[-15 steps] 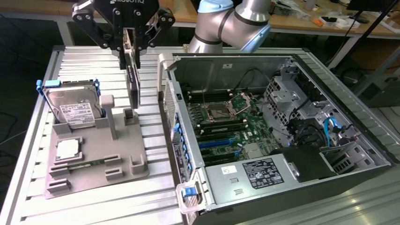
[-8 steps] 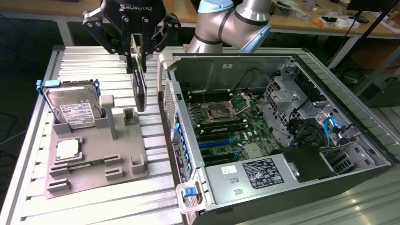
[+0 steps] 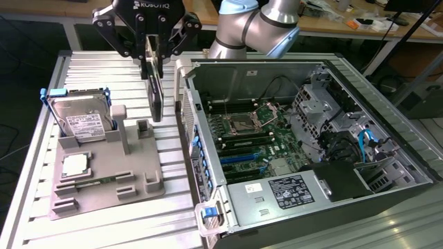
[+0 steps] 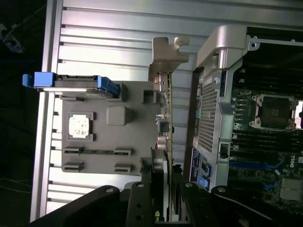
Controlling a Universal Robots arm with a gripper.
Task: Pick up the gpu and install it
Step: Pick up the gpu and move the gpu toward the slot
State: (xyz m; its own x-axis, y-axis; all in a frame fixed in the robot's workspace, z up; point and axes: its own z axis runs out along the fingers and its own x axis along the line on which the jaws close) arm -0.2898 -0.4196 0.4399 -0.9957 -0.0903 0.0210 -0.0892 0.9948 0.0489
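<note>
The gpu (image 3: 156, 97) is a thin dark card hanging edge-on and upright, lifted above the slatted table between the grey parts holder (image 3: 132, 174) and the open computer case (image 3: 207, 129). My gripper (image 3: 153, 58) is shut on its upper edge. In the wrist view the gpu (image 4: 167, 111) runs as a slim strip ending in a metal bracket (image 4: 168, 56), held between my gripper (image 4: 163, 182) fingers. The motherboard (image 3: 256, 140) with its blue slots (image 3: 242, 155) lies exposed inside the case, to the exterior view's right of the card.
The holder carries a silver hard drive (image 3: 83, 123) in a blue frame, a processor chip (image 3: 74, 165) and a green memory stick (image 3: 93, 181). The case's side wall (image 4: 210, 109) stands close beside the card. Workbenches with clutter line the back.
</note>
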